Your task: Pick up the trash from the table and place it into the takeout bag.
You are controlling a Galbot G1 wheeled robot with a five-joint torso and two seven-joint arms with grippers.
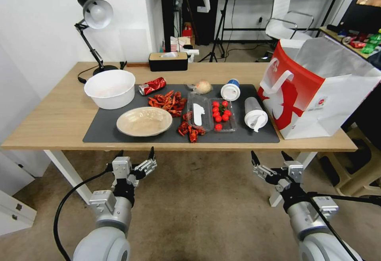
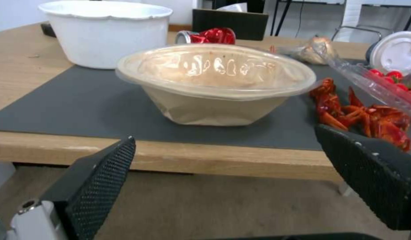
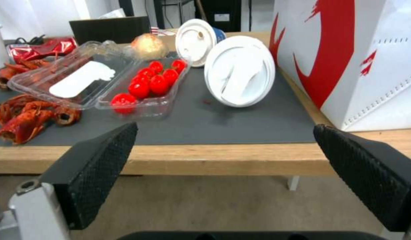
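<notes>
- Two grippers, both mine, hang below the near edge of the desk point(image 1: 59, 118), each with its jaws spread wide and holding nothing: left gripper point(image 1: 135, 155), right gripper point(image 1: 272, 155).
- Straight ahead of my left gripper sits the beige bowl point(image 1: 144, 121), upright on the dark mat point(image 1: 101, 128), near the front edge.
- Ahead of my right gripper lies the clear cup point(image 1: 255, 113), tipped on its side, its white lid facing me and its long axis running away from me.
- Behind it the white-and-blue cup point(image 1: 231, 90) also lies on its side; the wrapped lump point(image 1: 203, 87) is just beside that, and the red can point(image 1: 152, 86) lies farther left.
- The takeout bag point(image 1: 317, 90) stands at the desk's right end, nearer my right arm.
- I judge nothing is bagged yet; the clear cup is the closest piece to the bag.
</notes>
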